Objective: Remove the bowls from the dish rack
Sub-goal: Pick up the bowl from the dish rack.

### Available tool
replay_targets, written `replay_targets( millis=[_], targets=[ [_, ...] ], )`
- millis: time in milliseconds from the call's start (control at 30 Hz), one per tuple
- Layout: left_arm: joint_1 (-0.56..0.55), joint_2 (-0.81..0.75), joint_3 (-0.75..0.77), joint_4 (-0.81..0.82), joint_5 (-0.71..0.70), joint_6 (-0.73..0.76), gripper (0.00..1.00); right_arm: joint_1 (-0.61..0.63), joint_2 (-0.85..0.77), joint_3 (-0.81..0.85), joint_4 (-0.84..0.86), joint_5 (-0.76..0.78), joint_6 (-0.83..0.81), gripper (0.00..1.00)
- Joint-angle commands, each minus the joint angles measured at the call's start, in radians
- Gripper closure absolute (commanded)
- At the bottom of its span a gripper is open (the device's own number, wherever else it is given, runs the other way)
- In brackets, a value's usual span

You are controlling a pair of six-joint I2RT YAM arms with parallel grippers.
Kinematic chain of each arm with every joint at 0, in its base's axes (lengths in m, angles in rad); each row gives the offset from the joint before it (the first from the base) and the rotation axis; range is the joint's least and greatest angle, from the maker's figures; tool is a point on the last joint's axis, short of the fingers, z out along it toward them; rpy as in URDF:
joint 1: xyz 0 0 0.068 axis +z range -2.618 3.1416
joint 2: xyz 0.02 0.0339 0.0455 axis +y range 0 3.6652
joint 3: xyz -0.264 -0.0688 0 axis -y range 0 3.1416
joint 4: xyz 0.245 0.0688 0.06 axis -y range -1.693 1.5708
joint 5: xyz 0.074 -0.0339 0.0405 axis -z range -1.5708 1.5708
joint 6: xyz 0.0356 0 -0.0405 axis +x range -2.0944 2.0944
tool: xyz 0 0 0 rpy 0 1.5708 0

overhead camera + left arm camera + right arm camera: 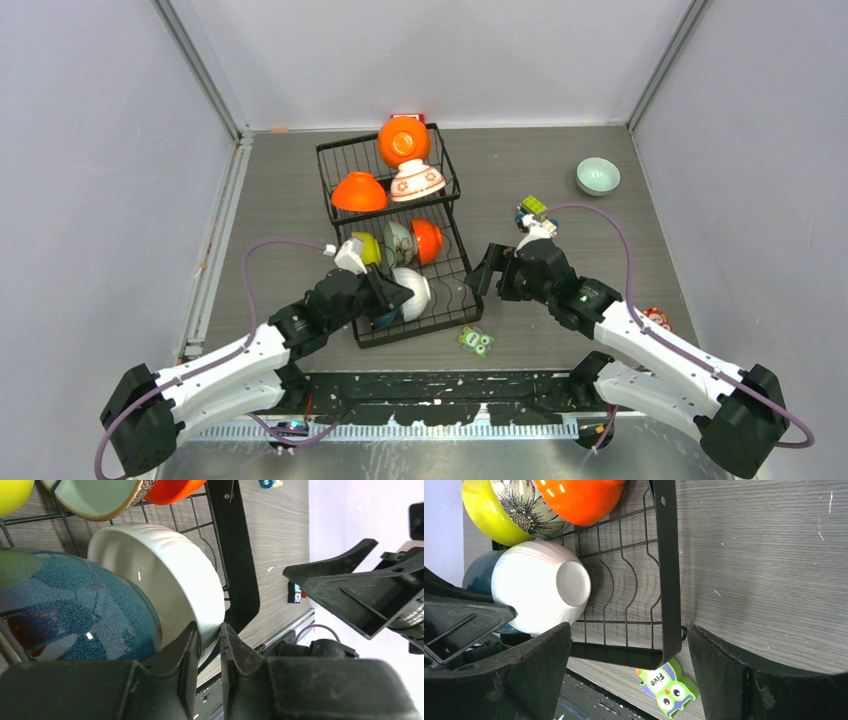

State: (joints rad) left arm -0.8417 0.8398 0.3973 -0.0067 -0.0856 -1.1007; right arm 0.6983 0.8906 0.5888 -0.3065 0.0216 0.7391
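The black wire dish rack (pixel 455 290) lies mid-table with two sections. The far section holds two orange bowls (pixel 403 140) and a white bowl with red flowers (pixel 417 181). The near section holds a lime green bowl (pixel 366 248), an orange bowl (pixel 428 240), a teal bowl (pixel 75 610) and a white ribbed bowl (pixel 415 290). My left gripper (pixel 395 295) is shut on the white bowl's rim (pixel 165 580), one finger inside and one outside. My right gripper (pixel 485 272) is open and empty, just right of the rack's near corner (pixel 664 580); the white bowl (pixel 539 590) lies to its left.
A pale mint bowl (pixel 598 176) stands on the table at the far right. A green owl toy (pixel 477 341) lies by the rack's near right corner, and shows between my right fingers (pixel 667 685). A colourful block toy (pixel 533 210) and a red toy (pixel 656 318) lie on the right.
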Motion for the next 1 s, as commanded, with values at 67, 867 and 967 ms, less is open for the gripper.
replay_targets(
  millis=[67, 867, 967],
  targets=[
    [0.028, -0.016, -0.069, 0.182, 0.026, -0.02, 0.84, 0.006, 0.015, -0.013, 0.047, -0.008, -0.015, 0.11],
    [0.044, -0.084, -0.183, 0.441, 0.077, -0.013, 1.0, 0.006, 0.047, -0.033, 0.069, -0.008, -0.025, 0.17],
    [0.044, -0.117, -0.187, 0.43, 0.076, -0.011, 1.0, 0.006, 0.044, -0.033, 0.074, -0.007, -0.023, 0.17]
  ],
)
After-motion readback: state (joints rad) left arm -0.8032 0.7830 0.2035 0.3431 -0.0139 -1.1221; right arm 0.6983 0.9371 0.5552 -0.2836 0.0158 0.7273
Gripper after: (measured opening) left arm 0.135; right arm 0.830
